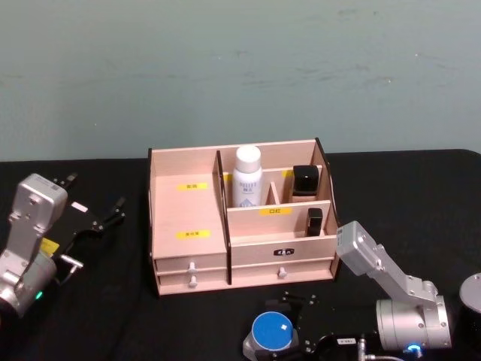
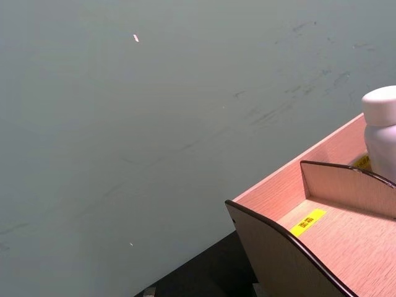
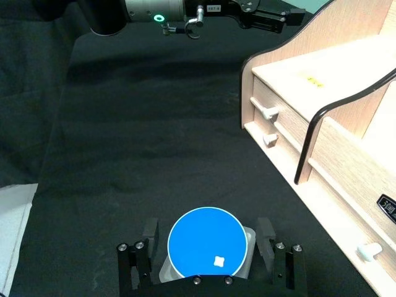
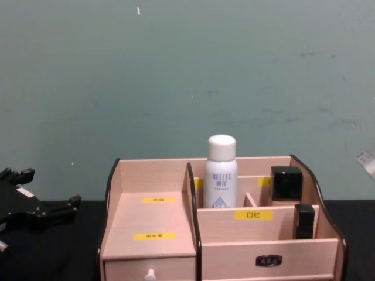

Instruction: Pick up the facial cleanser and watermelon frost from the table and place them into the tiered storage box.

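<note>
Nearest your head camera, the right tool (image 3: pixel 208 224) is open around a round clear jar with a blue lid (image 1: pixel 272 329). Its fingers (image 3: pixel 150 234) stand clear of both sides of the jar. Tool and jar lie at the near edge of the black tabletop (image 1: pixel 113 316), in front of the light-wood tiered storage box (image 1: pixel 188 210). A white capped bottle (image 1: pixel 247 177) stands upright in a rear compartment, and a black cuboid case (image 1: pixel 305 179) stands in the compartment to its right. Your left tool (image 1: pixel 96 197) is spread wide, left of the box.
</note>
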`<state>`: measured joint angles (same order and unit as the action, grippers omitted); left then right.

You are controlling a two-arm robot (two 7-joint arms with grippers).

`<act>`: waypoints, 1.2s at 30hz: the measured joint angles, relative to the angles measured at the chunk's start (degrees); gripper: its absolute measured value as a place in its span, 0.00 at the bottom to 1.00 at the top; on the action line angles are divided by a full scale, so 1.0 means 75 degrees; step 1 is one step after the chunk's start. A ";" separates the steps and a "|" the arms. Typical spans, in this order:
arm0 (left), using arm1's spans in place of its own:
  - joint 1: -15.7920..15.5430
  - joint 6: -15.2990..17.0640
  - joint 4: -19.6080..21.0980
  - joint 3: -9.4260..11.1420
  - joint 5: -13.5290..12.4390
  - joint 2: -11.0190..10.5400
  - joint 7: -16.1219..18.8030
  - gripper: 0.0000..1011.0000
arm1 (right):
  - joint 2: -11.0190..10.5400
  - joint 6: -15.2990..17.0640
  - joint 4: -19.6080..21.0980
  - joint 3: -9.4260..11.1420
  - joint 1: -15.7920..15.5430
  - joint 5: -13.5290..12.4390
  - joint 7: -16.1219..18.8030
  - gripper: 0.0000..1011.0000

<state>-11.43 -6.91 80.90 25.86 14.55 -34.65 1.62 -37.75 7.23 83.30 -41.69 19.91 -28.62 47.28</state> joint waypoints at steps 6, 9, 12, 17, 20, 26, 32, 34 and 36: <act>0.0000 0.0000 0.0000 0.0000 0.0000 0.0000 0.0000 1.00 | 0.0031 0.0024 -0.0039 -0.0041 0.0037 0.0035 0.0008 0.99; 0.0000 0.0000 0.0000 0.0000 0.0000 0.0000 0.0001 1.00 | 0.0046 0.0049 -0.0041 -0.0058 0.0052 0.0057 -0.0011 0.99; 0.0000 0.0000 0.0000 0.0000 0.0000 0.0000 0.0000 1.00 | 0.0056 0.0082 -0.0041 -0.0075 0.0064 0.0089 -0.0049 0.99; 0.0000 0.0000 0.0000 0.0000 0.0000 0.0000 0.0001 1.00 | 0.0055 0.0087 -0.0041 -0.0076 0.0063 0.0093 -0.0046 0.99; 0.0000 0.0000 0.0000 0.0000 0.0000 0.0000 0.0000 1.00 | 0.0054 0.0085 -0.0040 -0.0076 0.0063 0.0090 -0.0044 0.99; 0.0000 0.0000 0.0000 0.0000 0.0000 0.0000 0.0000 1.00 | 0.0050 0.0080 -0.0038 -0.0075 0.0061 0.0083 -0.0041 0.93; 0.0000 0.0000 -0.0001 0.0000 0.0000 0.0000 0.0000 1.00 | 0.0049 0.0068 -0.0036 -0.0070 0.0058 0.0067 -0.0036 0.81; 0.0000 0.0000 0.0000 0.0000 0.0000 0.0000 0.0001 1.00 | 0.0050 0.0066 -0.0035 -0.0069 0.0056 0.0065 -0.0034 0.79; 0.0000 0.0000 0.0000 0.0000 0.0000 0.0000 0.0000 1.00 | 0.0049 0.0065 -0.0036 -0.0068 0.0056 0.0064 -0.0033 0.78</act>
<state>-11.43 -6.91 80.90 25.87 14.55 -34.65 1.62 -37.38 7.72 83.03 -42.20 20.33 -28.14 47.03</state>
